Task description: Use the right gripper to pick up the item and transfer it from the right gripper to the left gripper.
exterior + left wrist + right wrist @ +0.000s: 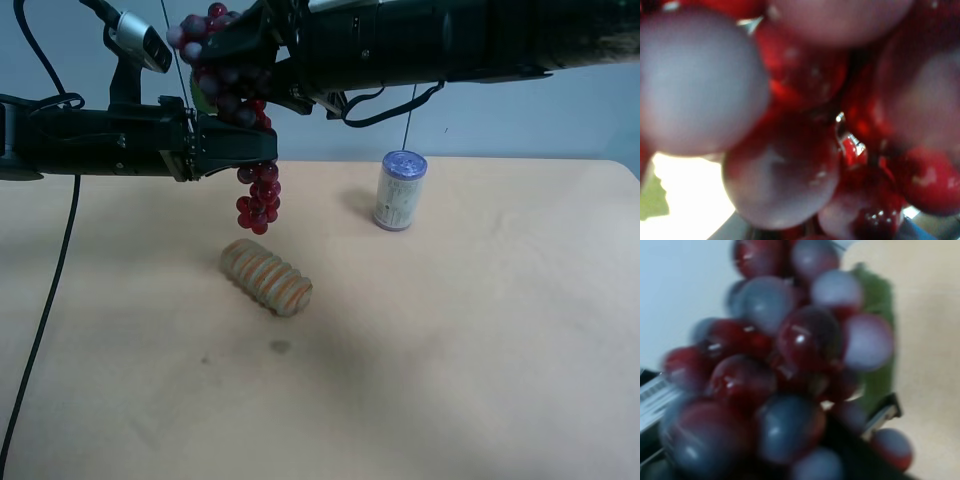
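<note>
Handover's looking nearly done: the toy grape bunch (258,195) is hanging in the air above the tan ridged cylinder (266,277), with the left gripper (260,150) clamping its middle. The right gripper (222,52) is sitting at the bunch's top end, and I can't tell if it's gripping. Remaining, I'd guess: right pulling clear.

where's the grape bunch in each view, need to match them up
exterior high: grape bunch hangs at upper left of centre.
right wrist: it fills most of the picture, blurred.
left wrist: it fills nearly the whole picture, very close.
shared landmark: its green leaf, near the bunch's top in exterior high, behind the grapes in right wrist.
</note>
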### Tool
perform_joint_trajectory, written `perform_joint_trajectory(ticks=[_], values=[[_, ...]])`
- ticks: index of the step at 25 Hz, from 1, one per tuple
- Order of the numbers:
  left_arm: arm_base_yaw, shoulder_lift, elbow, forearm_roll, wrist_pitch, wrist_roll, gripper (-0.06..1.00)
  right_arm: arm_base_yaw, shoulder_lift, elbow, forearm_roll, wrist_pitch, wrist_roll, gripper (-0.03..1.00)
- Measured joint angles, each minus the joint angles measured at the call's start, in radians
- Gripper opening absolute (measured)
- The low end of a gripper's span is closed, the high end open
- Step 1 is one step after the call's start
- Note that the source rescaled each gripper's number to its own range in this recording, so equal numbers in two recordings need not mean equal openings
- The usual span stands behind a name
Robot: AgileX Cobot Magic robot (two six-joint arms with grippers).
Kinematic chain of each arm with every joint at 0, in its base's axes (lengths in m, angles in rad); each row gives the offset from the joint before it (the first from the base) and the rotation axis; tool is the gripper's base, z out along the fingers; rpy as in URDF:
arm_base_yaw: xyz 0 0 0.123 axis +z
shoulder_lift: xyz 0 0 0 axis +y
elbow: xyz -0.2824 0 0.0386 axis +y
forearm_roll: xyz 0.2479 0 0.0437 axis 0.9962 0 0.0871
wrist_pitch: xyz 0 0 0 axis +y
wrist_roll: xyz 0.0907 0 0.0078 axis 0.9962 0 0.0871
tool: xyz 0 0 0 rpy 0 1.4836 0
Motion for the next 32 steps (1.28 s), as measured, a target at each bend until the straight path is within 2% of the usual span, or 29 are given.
perform_joint_trajectory(ticks=[4,7,11,15,20,25,29,32], values=[[0.0,0.001,0.0,0.002,-0.017,-0.006,0.01,0.0,-0.005,0.0,-0.021,0.039,-0.027,0.8],[0.0,0.001,0.0,0.005,-0.02,-0.009,0.01,0.0,-0.015,0.0,-0.069,0.042,-0.03,0.95],[0.0,0.001,0.0,0.003,-0.018,-0.018,0.01,0.0,-0.042,0.0,-0.14,0.026,-0.028,0.99],[0.0,0.001,0.0,0.002,-0.012,-0.027,0.01,0.0,-0.084,0.0,-0.267,0.017,0.017,1.0],[0.0,0.001,0.0,0.001,-0.012,-0.036,0.01,-0.032,-0.17,0.0,-0.555,0.018,0.185,1.0],[0.0,0.001,0.0,0.0,-0.012,-0.043,0.01,-0.064,-0.286,0.0,-0.949,0.018,0.406,1.0],[0.0,0.001,0.0,-0.001,-0.012,-0.046,0.01,-0.065,-0.392,0.0,-1.372,0.019,0.622,1.0],[0.0,0.001,0.0,-0.001,-0.012,-0.051,0.01,-0.065,-0.447,0.0,-1.658,0.082,0.786,1.0]])
